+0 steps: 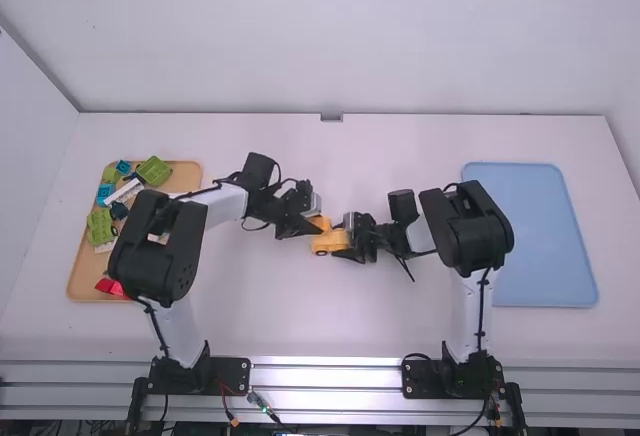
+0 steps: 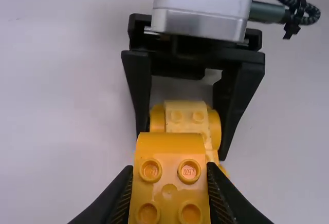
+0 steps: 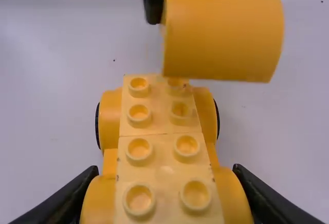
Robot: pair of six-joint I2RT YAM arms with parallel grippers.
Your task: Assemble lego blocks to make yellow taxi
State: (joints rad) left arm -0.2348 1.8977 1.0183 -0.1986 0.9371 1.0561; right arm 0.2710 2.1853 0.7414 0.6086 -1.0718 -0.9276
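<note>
Rounded yellow block (image 2: 169,154), nearest us in the left wrist view, is gripped between the fingers of the left gripper (image 1: 311,225), while the right gripper (image 1: 344,240) has its fingers clamped on the sides of the studded yellow wheeled base (image 3: 162,170). We see both pieces near the middle of the white surface (image 1: 290,321), the block over one end of the base, though we cannot tell whether they touch, between an orange-brown tray (image 1: 88,278) and a blue tray (image 1: 535,236).
</note>
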